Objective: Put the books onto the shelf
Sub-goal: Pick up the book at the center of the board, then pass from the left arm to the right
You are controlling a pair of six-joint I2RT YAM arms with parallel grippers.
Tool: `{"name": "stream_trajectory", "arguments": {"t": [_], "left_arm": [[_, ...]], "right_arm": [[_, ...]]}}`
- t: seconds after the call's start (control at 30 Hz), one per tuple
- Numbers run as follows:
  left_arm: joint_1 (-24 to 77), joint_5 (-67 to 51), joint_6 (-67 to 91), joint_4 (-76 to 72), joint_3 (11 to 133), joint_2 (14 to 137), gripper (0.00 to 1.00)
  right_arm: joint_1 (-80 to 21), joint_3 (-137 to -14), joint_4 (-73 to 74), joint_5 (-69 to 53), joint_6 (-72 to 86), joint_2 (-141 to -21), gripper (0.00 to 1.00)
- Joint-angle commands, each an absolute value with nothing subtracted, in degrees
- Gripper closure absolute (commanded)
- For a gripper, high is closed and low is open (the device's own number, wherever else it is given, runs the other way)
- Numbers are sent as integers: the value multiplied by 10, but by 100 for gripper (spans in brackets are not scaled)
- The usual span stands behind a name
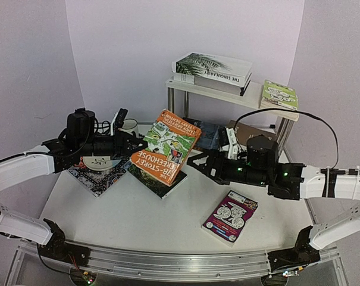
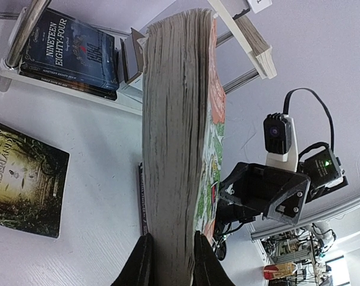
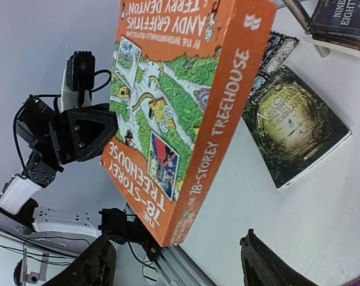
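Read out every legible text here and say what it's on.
"THE 78-STOREY TREEHOUSE": orange book, cover and spine.
"ANDY GRIFFITHS", "TERRY DENTON": same cover.
"NINETEEN EIGHTY-FOUR": dark blue book.
"THE SINGULARITY": white book, spine.
"WONDERLAND": dark green book.
Magenta book, lime green book: too small to read.

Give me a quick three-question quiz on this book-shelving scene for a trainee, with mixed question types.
1. True or false: the orange book lies flat on the table.
2. Which gripper clamps it? A left, B right, C neither.
3. Fill in: the lime green book rests on the shelf's ___ board.
Key: 1 false, it is held tilted above the table. 2 A: the left gripper grips its page edge; the right gripper is open. 3 top.
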State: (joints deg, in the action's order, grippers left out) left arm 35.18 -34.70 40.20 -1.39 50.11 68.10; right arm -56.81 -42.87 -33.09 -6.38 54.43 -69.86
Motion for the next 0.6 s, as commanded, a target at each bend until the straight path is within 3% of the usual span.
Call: {"name": "stream_trajectory", "arguments": {"t": [0.0, 0.2, 0.57], "left_arm": [[350, -351, 422, -102, 514, 648, 100], [350, -352, 430, -112, 512, 643, 100], [350, -368, 450, -139, 502, 642, 100]], "right_arm": [[-592, -464, -421, -37, 575, -748, 29], [-630, -469, -451, 44, 573, -778, 37], [-636, -489, -466, 77, 581, -799, 44]]}}
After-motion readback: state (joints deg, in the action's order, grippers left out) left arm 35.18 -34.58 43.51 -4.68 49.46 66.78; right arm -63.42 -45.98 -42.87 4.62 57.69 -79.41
